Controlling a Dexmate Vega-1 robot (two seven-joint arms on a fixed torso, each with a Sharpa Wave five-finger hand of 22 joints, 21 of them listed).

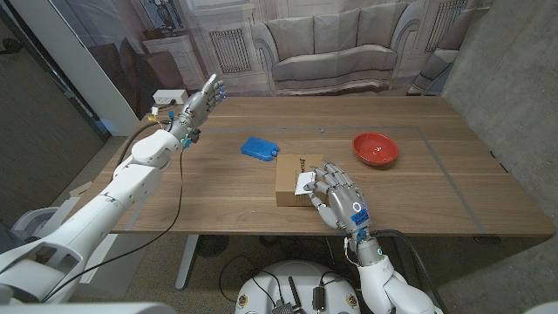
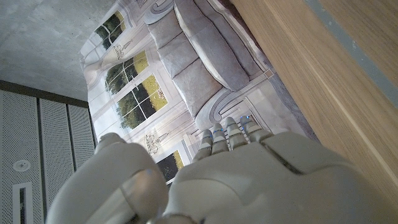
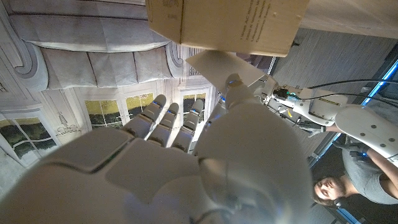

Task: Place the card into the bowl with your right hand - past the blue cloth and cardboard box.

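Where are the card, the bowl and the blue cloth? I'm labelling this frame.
card (image 1: 304, 181): head view, its white face by the fingers.
bowl (image 1: 375, 149): head view, red inside.
blue cloth (image 1: 259, 148): head view, middle of its top.

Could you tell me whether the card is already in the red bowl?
No, the right hand holds the card by the cardboard box.
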